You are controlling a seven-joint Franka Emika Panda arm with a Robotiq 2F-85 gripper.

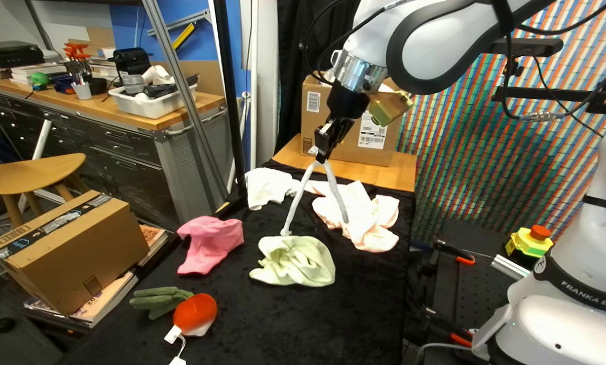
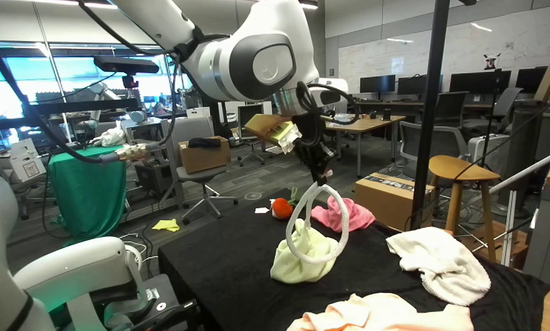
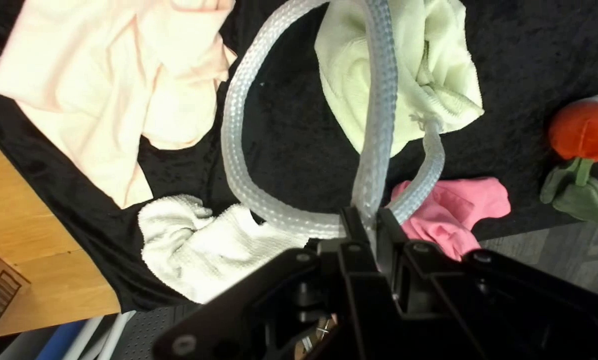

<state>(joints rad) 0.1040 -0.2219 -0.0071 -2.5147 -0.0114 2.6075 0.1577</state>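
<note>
Clamps a white braided rope [image 3: 234, 120] in the gripper [image 3: 368, 216], pinched between closed fingers, leaving 1 wide loop and 1 loose end to dangle below. Hangs above a black-draped table [image 1: 328, 324], reaching down by that loose end close to a crumpled pale green cloth [image 1: 297, 263]; cannot tell whether touching it. Surrounded on the table by 3 more bunched cloths — a pink cloth [image 1: 212, 238], a white cloth [image 2: 440, 264] and a peach cloth [image 1: 376, 235] — plus a red plush [image 1: 195, 310] with green leaves, lying near the pink cloth.
</note>
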